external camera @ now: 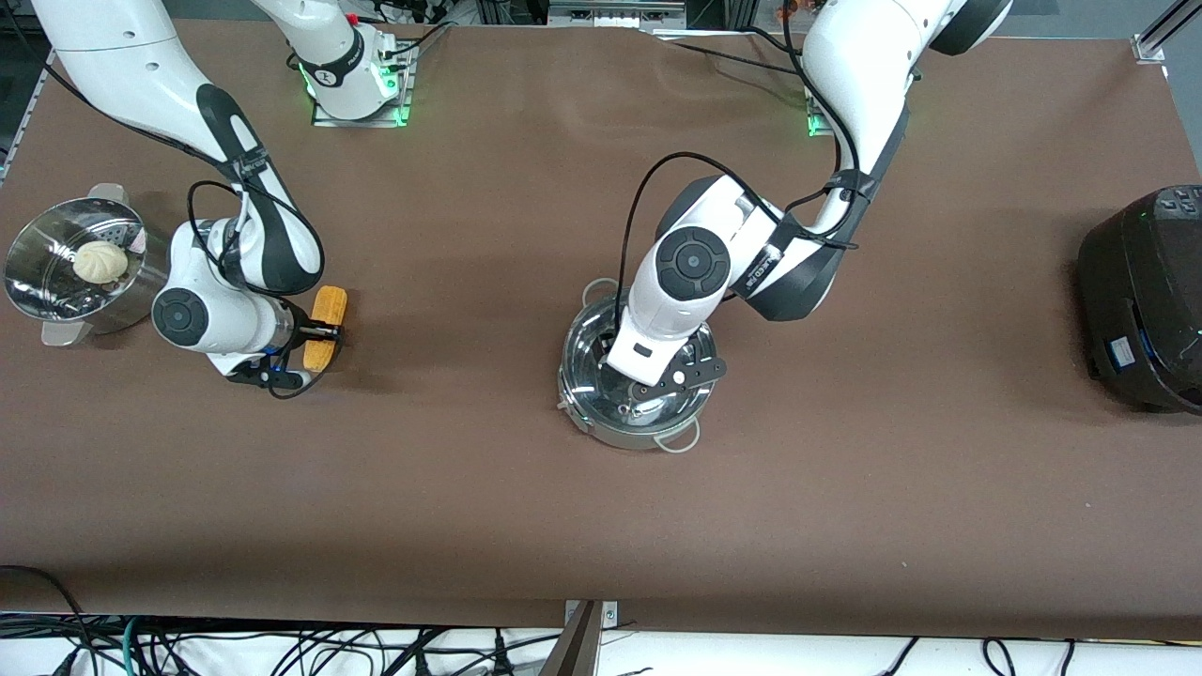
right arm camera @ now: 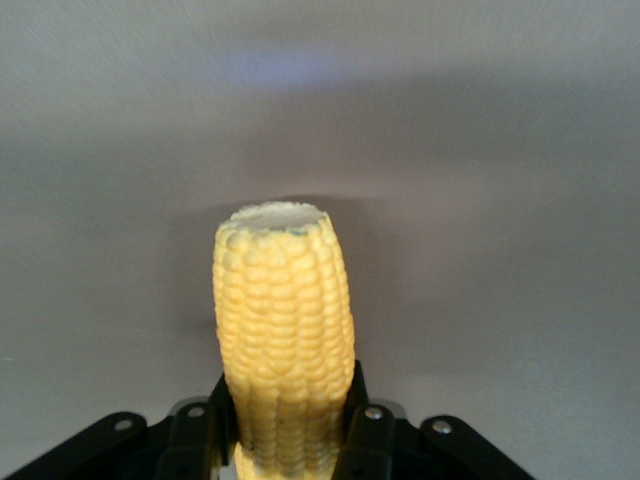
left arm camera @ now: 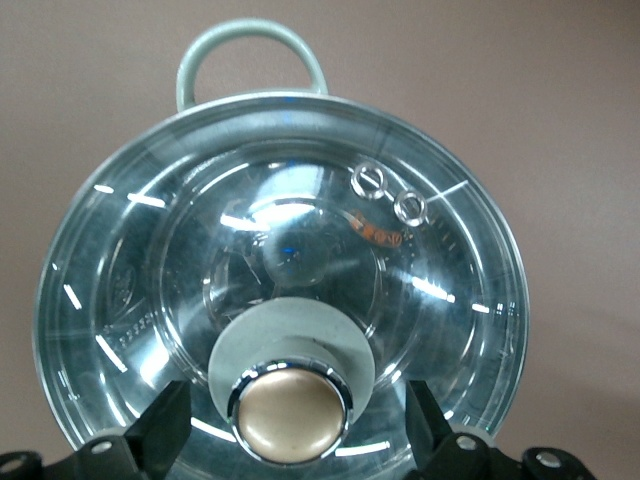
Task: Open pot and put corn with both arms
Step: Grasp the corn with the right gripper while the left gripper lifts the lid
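Observation:
The shiny steel pot (external camera: 587,361) stands mid-table with its clear glass lid (left arm camera: 280,250) on it. One wire loop handle (left arm camera: 250,50) shows in the left wrist view. My left gripper (external camera: 639,394) is low over the lid, open. Its fingers (left arm camera: 165,425) stand on either side of the tan knob (left arm camera: 290,412) without touching it. My right gripper (external camera: 315,330) is shut on the yellow-orange corn (external camera: 326,329) around its middle, low at the table near the right arm's end. The cob (right arm camera: 285,330) sticks out past the fingers (right arm camera: 205,430). I cannot tell whether it rests on the table.
A perforated steel steamer (external camera: 38,282) with a white bun (external camera: 100,261) stands at the right arm's end, close to the right hand. A large black cooker (external camera: 1146,291) stands at the left arm's end. Brown table (external camera: 845,526) lies between corn and pot.

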Action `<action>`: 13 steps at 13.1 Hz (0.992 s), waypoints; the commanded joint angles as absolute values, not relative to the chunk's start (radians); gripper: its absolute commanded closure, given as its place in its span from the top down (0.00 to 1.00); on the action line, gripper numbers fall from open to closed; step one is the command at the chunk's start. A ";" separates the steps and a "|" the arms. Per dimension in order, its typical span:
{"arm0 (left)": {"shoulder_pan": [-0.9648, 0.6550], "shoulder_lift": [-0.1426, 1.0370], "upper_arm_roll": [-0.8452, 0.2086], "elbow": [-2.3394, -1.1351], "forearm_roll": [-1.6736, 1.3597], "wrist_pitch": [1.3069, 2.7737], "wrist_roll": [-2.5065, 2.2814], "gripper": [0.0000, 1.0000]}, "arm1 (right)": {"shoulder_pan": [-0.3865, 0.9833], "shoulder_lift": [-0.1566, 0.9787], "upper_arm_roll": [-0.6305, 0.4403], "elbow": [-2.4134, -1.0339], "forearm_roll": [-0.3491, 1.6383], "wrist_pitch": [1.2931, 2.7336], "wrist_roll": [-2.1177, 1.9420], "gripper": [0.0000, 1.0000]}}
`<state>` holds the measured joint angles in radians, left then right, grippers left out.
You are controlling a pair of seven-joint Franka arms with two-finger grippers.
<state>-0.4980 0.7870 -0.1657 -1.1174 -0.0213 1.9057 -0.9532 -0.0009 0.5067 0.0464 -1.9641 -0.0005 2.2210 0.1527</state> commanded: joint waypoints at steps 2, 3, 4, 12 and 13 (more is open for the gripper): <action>-0.505 0.804 -0.158 -1.081 0.002 1.904 -0.957 0.85 | 0.003 0.456 0.052 -1.740 -0.002 1.892 0.161 0.09; -0.508 0.804 -0.158 -1.081 0.002 1.902 -0.956 0.75 | 0.021 0.457 0.052 -1.670 -0.002 1.805 0.163 0.09; -0.509 0.804 -0.158 -1.083 0.002 1.902 -0.957 0.69 | 0.025 0.460 0.052 -1.619 0.002 1.743 0.163 0.09; -0.500 0.772 -0.160 -1.078 0.002 1.858 -0.959 0.00 | 0.057 0.454 0.052 -1.387 0.122 1.493 0.196 0.09; -0.488 0.744 -0.161 -1.072 -0.008 1.801 -0.959 0.00 | 0.070 0.453 0.052 -1.381 0.158 1.486 0.221 0.09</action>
<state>-0.4997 0.7839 -0.1605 -1.1098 -0.0187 1.8904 -0.9530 0.0531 0.4401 0.0516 -1.4258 0.1074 1.5238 0.1802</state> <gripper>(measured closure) 0.498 0.678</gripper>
